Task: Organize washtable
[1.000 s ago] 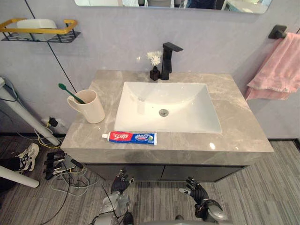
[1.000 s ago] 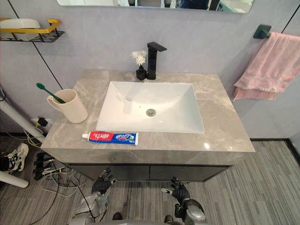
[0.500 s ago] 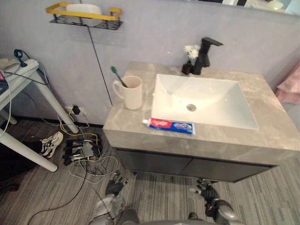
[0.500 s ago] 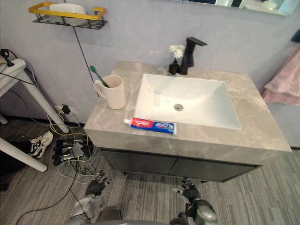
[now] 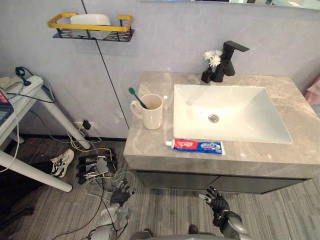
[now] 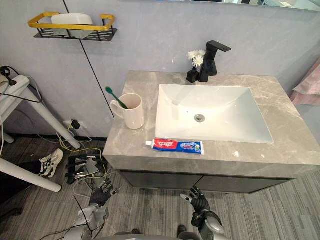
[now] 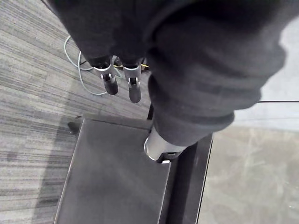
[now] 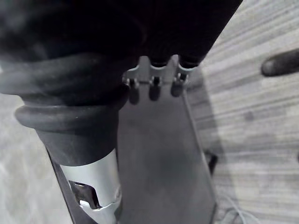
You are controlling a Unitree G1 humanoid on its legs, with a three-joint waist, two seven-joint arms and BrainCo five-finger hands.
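I've got the washtable in front of me, grey marble top with the white sink set into it. My left hand hangs low over the floor in front of the dark cabinet, fingers loosely spread and straight, nothing in them. My right hand is down at the same level on the other side, fingers relaxed and apart, also empty. Both hands are well below the counter edge and touching nothing.

On the top, the toothpaste tube lies flat along the front edge, just in front of the sink, white cap pointing to my left. The cream mug stands upright to the left of the sink, handle turned left, with a green toothbrush leaning out of it. At the back, the black faucet stands behind the sink, and a small dark vase of white flowers sits just beside it. On the wall to the left, a yellow-railed shelf holds a white dish
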